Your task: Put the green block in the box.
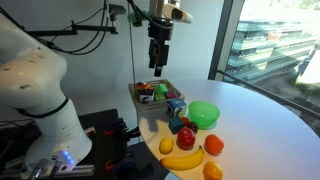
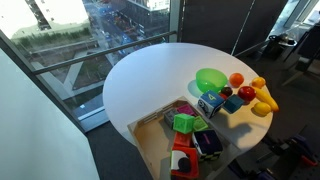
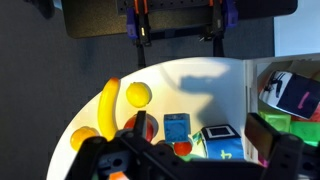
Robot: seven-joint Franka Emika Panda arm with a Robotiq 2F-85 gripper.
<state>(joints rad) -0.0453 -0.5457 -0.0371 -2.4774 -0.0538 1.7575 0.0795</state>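
Observation:
The light-green block [image 2: 184,123] lies inside the tan box [image 2: 143,132] among several other coloured blocks. It also shows in an exterior view [image 1: 160,90], in the box [image 1: 136,90]. My gripper [image 1: 157,68] hangs well above the box, open and empty. In the wrist view the fingers [image 3: 205,140] are spread wide, looking down on the table beside the box's wall [image 3: 252,95]. A green sliver at the right edge of that view may be the block. The gripper itself does not show in the exterior view that looks down on the table.
A light-blue cube [image 3: 176,128] and a teal cube with a black-and-white face [image 3: 217,135] stand by the box. A round green bowl [image 1: 204,113] stands beyond them. A banana [image 1: 182,159], a lemon [image 1: 166,146], an apple [image 1: 186,137] and oranges lie near the table's edge.

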